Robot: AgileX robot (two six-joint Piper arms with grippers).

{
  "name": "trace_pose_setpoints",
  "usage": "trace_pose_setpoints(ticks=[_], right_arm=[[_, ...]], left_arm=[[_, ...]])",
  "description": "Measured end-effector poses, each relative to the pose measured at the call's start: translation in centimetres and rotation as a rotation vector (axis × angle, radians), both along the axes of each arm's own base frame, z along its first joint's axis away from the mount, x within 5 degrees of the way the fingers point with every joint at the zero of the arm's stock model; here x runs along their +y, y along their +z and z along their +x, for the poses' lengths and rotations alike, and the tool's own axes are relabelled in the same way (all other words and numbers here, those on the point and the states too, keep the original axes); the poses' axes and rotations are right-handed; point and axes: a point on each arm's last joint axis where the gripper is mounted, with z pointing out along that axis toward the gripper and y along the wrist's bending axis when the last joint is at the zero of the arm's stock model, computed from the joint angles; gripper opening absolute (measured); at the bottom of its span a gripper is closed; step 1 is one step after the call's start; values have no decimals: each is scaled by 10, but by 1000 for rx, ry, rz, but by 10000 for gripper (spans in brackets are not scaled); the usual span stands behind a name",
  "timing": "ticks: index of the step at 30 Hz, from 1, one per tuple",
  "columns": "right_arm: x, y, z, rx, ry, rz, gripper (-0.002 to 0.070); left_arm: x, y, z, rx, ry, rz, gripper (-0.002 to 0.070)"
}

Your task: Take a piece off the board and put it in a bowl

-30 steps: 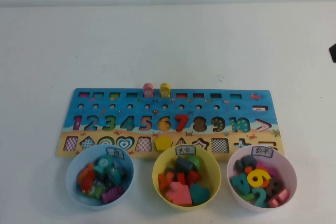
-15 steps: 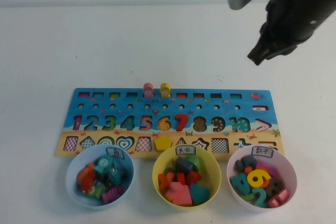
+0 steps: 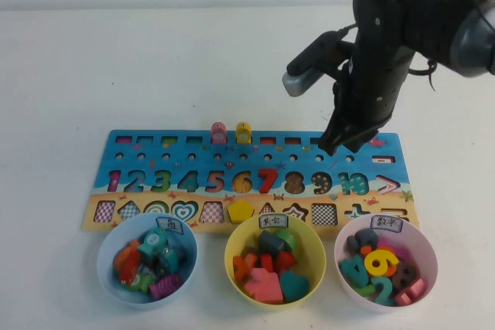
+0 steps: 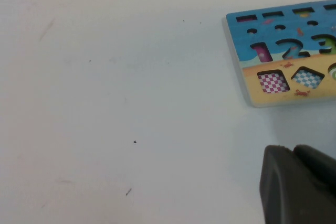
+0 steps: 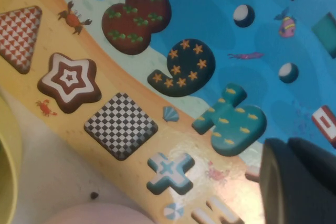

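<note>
The right gripper (image 3: 338, 141) hangs tilted over the board's (image 3: 147, 161) right end; the left gripper (image 4: 296, 182) hovers off its left end. Both claws are shut, holding nothing.

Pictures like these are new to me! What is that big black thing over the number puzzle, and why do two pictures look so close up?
The black thing is a robot's right arm. Its right gripper hangs over the far edge of the board, above the 9 and 10, holding nothing. The wide picture comes from a camera high up on the robot. The other two come from small cameras on its wrists, so they look close up. The left gripper waits beside the board's end over the bare white table. The red 7 piece sits in the board. In front stand a blue bowl, a yellow bowl and the pink bowl, all holding pieces.
</note>
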Motion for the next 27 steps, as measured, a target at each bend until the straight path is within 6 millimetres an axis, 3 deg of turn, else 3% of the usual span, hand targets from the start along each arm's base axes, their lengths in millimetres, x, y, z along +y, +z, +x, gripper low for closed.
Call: trace_pose_setpoints(ticks=[7, 13, 17, 20, 24, 27], right_arm=[[13, -1, 0, 6, 13, 34, -17], [53, 8, -6, -45, 97, 70, -17], [79, 4, -6, -54, 139, 98, 6], [87, -2, -2, -38, 127, 126, 80], [90, -13, 1, -10, 37, 142, 263], [91, -17, 2, 7, -49, 157, 358]], left_arm=[[0, 0, 0, 0, 1, 10, -3], [0, 0, 0, 0, 1, 12, -3], [0, 0, 0, 0, 1, 12, -3], [0, 0, 0, 0, 1, 12, -3], [0, 0, 0, 0, 1, 12, -3], [0, 0, 0, 0, 1, 12, -3]])
